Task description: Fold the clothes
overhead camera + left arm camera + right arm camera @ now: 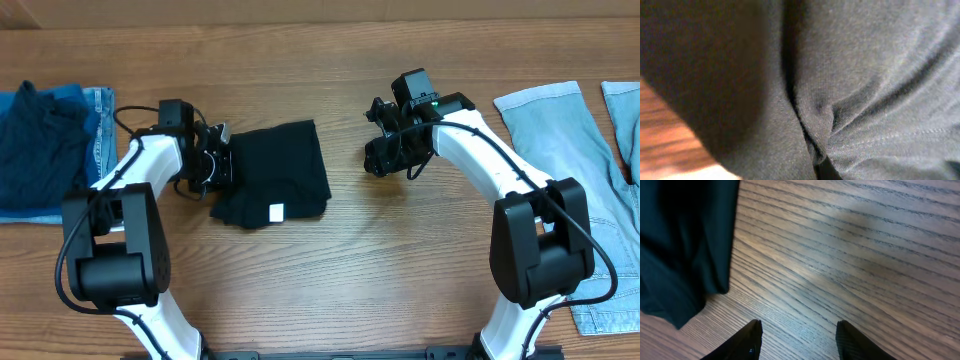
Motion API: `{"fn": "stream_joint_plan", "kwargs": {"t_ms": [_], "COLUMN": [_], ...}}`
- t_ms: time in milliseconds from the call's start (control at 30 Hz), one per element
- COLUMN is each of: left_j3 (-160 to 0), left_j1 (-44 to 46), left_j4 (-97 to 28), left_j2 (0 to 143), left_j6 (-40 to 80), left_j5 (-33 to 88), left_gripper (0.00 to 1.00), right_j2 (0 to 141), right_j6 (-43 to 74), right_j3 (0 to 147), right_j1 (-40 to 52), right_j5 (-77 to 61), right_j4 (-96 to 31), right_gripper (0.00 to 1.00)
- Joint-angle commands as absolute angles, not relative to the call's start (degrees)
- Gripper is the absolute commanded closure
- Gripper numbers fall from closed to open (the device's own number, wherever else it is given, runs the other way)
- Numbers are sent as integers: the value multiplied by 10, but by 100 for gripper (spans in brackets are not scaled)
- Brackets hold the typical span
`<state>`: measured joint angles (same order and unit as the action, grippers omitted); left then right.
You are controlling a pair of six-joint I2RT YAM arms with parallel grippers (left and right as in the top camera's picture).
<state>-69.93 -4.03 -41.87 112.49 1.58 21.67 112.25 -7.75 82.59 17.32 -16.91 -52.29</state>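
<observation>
A black garment (pixel 275 170), folded into a rough square with a white tag showing, lies on the wooden table left of centre. My left gripper (pixel 222 165) is at its left edge. The left wrist view is filled with black fabric (pixel 865 75) creased toward the jaws, so the gripper looks shut on it, though the fingers are hidden. My right gripper (pixel 378 160) is open and empty over bare wood (pixel 840 255), just right of the garment. In the right wrist view the fingers (pixel 799 340) are spread, and the garment's edge (pixel 680 245) shows at upper left.
Dark blue clothing on a denim piece (pixel 45 140) lies at the table's far left. Light blue jeans (pixel 560 130) are spread at the far right, running under the right arm toward the front edge.
</observation>
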Motion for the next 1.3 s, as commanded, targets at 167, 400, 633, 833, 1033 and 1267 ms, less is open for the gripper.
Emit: {"fn": "stream_joint_plan", "kwargs": {"t_ms": [167, 400, 633, 833, 1033, 1267], "left_j3": [-794, -833, -881, -912, -918, -917], "left_j1": [-63, -76, -107, -137, -163, -238], "left_j4": [-489, -520, -517, -509, -479, -455], "left_j2": [981, 910, 902, 902, 903, 907], "left_j6": [17, -12, -65, -134, -168, -168], "left_j5": [-8, -159, -276, -274, -243, -172], "left_gripper": [96, 96, 96, 96, 96, 96], "right_j2": [1123, 1123, 1123, 1123, 1123, 1123], "right_j6": [-73, -73, -73, -73, -73, -73], "right_j3": [832, 832, 832, 832, 832, 832], "right_j1": [172, 172, 172, 172, 172, 172], "right_j5": [-166, -166, -166, -166, -166, -166], "right_j4": [-528, -535, -550, -555, -558, -561], "right_gripper": [49, 49, 49, 48, 49, 48]}}
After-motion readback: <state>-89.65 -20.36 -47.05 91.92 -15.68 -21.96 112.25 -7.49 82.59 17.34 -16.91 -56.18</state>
